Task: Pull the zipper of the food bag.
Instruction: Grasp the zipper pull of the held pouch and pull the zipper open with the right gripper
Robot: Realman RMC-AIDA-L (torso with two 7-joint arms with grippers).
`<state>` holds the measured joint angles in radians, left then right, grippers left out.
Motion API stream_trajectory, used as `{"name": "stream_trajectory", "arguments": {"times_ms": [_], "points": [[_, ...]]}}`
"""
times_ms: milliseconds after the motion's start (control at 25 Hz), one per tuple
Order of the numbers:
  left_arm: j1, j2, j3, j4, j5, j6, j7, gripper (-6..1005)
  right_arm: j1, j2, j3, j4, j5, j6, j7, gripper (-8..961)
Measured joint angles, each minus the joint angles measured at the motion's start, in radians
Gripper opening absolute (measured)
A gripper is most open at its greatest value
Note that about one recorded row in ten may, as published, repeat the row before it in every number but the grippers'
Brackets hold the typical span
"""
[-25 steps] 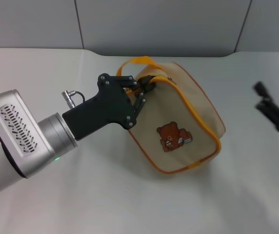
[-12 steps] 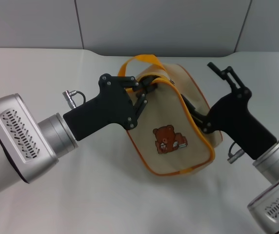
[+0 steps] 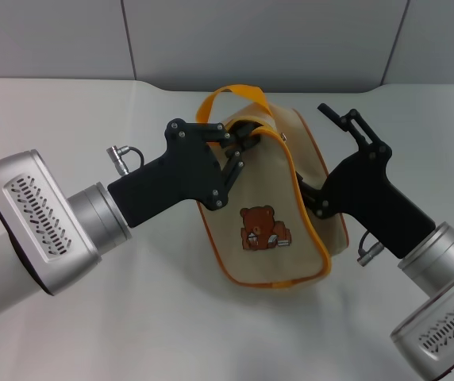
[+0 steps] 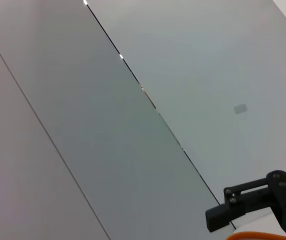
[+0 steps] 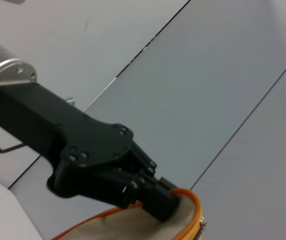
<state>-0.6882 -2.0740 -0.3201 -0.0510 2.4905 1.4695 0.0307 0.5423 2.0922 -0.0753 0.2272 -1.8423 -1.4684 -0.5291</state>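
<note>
The beige food bag (image 3: 268, 194) with a brown bear patch (image 3: 260, 228) lies tilted on the white table, and its top also shows in the right wrist view (image 5: 133, 227). Its orange strap handle (image 3: 231, 97) arches at the far end. The orange zipper (image 3: 294, 178) runs along the bag's top edge, with a small silvery bit (image 3: 283, 137) near its far end. My left gripper (image 3: 241, 143) is shut on the bag's orange edge beside the handle, as the right wrist view (image 5: 165, 202) shows. My right gripper (image 3: 309, 145) is open at the bag's right side, one finger against the fabric.
The white table (image 3: 132, 317) runs to a grey panelled wall (image 3: 251, 40) behind. In the left wrist view, only the wall, a black finger of the right gripper (image 4: 253, 205) and a strip of orange (image 4: 253, 235) show.
My right arm has come in from the right edge up to the bag's right side. The bag has swung and tilted toward the left and nearer. My left gripper keeps its hold.
</note>
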Motion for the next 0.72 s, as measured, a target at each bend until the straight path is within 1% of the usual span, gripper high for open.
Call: {"name": "stream_trajectory", "arguments": {"times_ms": [520, 600, 720], "points": [[-0.001, 0.0, 0.0, 0.0, 0.001, -0.011, -0.003, 47, 0.0, 0.0, 0.007, 0.029, 0.0, -0.008, -0.003, 809], [-0.001, 0.0, 0.0, 0.0, 0.001, -0.011, -0.003, 48, 0.0, 0.0, 0.002, 0.036, 0.0, -0.009, -0.007, 602], [-0.002, 0.0, 0.0, 0.0, 0.001, -0.013, -0.005, 48, -0.002, 0.0, 0.001, 0.038, 0.0, -0.013, -0.007, 491]]}}
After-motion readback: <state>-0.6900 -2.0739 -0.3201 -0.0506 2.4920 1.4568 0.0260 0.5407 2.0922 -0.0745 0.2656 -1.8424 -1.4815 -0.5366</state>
